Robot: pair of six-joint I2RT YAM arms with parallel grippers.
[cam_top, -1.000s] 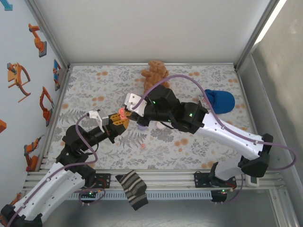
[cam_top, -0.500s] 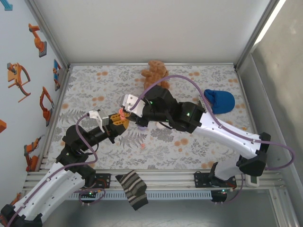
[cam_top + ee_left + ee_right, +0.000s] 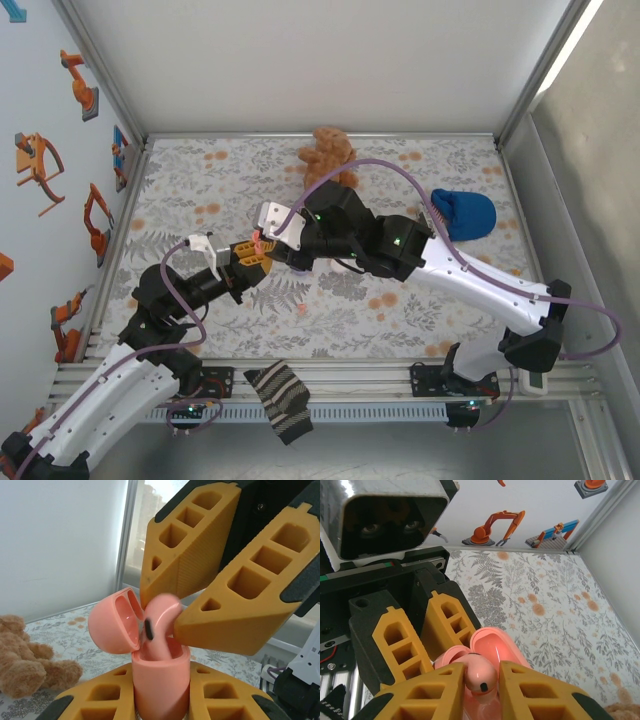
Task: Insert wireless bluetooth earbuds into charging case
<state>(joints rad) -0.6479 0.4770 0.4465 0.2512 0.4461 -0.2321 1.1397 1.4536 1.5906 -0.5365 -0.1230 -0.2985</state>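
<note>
My left gripper [image 3: 250,260] is shut on the salmon-pink charging case [image 3: 160,680], holding it upright above the table with its lid [image 3: 112,627] hinged open to the left. My right gripper [image 3: 482,690] is shut on a pink earbud [image 3: 481,677] right over the case. The earbud's [image 3: 160,625] stem reaches down into the open case, and its head sits between the right gripper's orange fingers [image 3: 240,600]. From above, the two grippers meet at the case [image 3: 258,240], left of the table's middle. Another tiny reddish-pink earbud [image 3: 300,308] lies on the table in front of them.
A brown teddy bear [image 3: 325,152] lies at the back middle of the floral table [image 3: 200,190]. A blue cap [image 3: 462,212] sits at the right. A striped sock [image 3: 283,400] hangs over the front rail between the arm bases. Walls enclose the table.
My right gripper has shifted a little left and brought the earbud down into the open case. Its fingers have eased slightly. The left arm and case have stayed put.
</note>
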